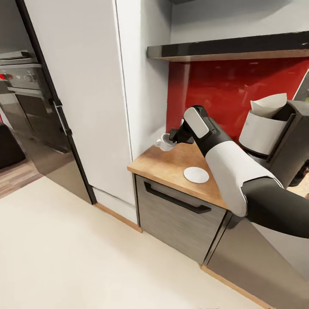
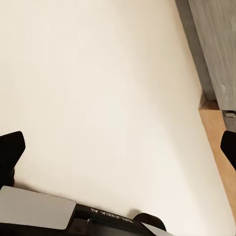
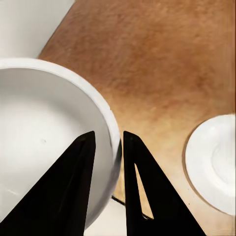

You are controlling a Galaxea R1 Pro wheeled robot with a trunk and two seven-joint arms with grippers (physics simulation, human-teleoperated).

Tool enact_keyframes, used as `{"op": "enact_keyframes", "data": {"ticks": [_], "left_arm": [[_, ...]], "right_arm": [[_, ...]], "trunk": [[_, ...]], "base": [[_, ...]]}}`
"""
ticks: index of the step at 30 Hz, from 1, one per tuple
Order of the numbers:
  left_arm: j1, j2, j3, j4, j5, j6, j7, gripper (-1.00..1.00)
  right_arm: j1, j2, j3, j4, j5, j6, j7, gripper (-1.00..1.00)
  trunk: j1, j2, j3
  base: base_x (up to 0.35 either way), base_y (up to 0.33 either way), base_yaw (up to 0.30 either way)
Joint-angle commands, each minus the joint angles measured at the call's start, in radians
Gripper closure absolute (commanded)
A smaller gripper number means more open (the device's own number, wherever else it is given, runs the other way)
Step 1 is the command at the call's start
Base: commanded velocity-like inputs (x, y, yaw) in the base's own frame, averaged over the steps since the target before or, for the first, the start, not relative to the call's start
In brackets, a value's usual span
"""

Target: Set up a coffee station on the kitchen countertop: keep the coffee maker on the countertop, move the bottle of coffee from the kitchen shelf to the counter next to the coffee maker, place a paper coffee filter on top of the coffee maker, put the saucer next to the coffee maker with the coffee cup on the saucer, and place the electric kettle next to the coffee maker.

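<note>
Coffee maker (image 1: 283, 137), tall and dark, stands on the kitchen countertop (image 1: 171, 165) with the paper coffee filter (image 1: 269, 105) already seated on top. Toward the tall white cabinet from it, the saucer (image 1: 196, 174) lies bare, awaiting the cup. Beyond the saucer, the right gripper (image 3: 109, 162) pinches the coffee cup (image 1: 165, 142) by its wall, one finger inside, one outside, seemingly just above the wood for carrying to the saucer.

Kitchen fittings around us

We see a tall white cabinet (image 1: 81, 94); a steel oven (image 1: 30, 107) beyond it; a red backsplash (image 1: 227, 94); a grey drawer front (image 1: 180, 214) with black handle (image 1: 177, 198); cream floor (image 1: 64, 257).
</note>
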Motion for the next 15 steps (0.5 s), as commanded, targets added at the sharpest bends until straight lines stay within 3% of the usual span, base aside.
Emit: {"op": "enact_keyframes", "data": {"ticks": [1, 15], "left_arm": [[0.0, 0.0, -0.003, 0.001, 0.005, -0.005, -0.003, -1.0], [0.0, 0.0, -0.003, 0.001, 0.005, -0.005, -0.003, -1.0]], "right_arm": [[-0.001, 0.0, 0.005, 0.0, -0.011, 0.0, -0.009, 1.0], [-0.001, 0.0, 0.005, 0.008, -0.01, 0.0, -0.009, 1.0]], "trunk": [[0.0, -0.001, -0.001], [0.0, -0.001, -0.001]], "base": [[0.013, 0.014, -0.259], [0.003, 0.005, -0.264]]}}
